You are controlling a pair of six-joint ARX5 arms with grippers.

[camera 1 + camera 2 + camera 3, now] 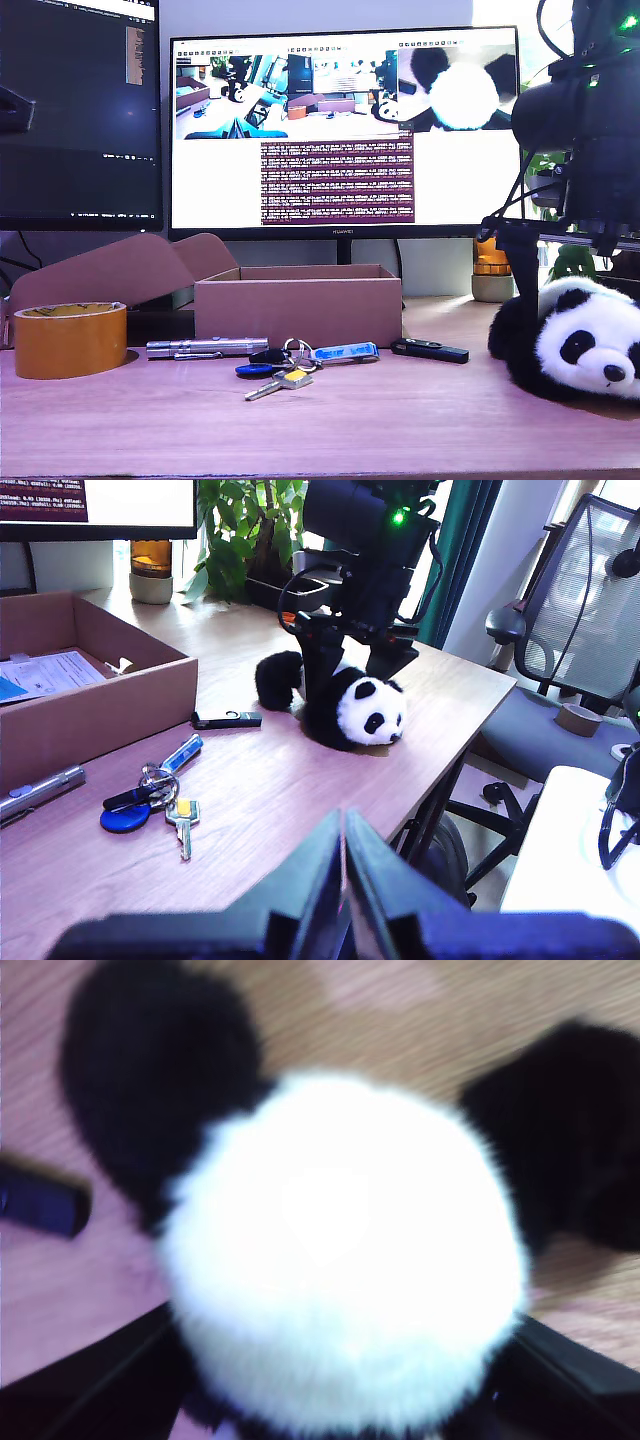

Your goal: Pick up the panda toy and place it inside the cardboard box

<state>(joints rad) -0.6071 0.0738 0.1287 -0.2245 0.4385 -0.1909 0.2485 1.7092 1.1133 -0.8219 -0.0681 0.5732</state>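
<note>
**newbie_arm:** ok so where's the panda toy (580, 335) sitting right now?

**deskbot_dave:** lying on the wooden desk (400, 420) at roughly 4 o'clock in the exterior view, face toward the camera, well apart from the cardboard box (300, 305). The box sits near the middle of that view, open, with its lid flap (110, 265) folded back toward 9 o'clock.

**newbie_arm:** and the grippers?

**deskbot_dave:** my second gripper (355, 660) is right down over the panda. In the first wrist view its fingers (322, 670) straddle the body, one on each side, spread about as wide as the plush. In the second wrist view the white fur (340, 1260) fills the middle, with a dark finger (90, 1380) at each lower corner. Can't tell if they're actually pressing the fur or just beside it.

**newbie_arm:** other one?

**deskbot_dave:** my first gripper (345, 900) has its jaws pressed together with nothing between them, off the desk edge.

**newbie_arm:** clutter?

**deskbot_dave:** bunch of keys (290, 365), a silver pen-like thing (205, 347) and a small black stick (430, 350) in front of the box, tape roll (68, 338) at 8 o'clock, monitor (340, 130) behind.
</note>
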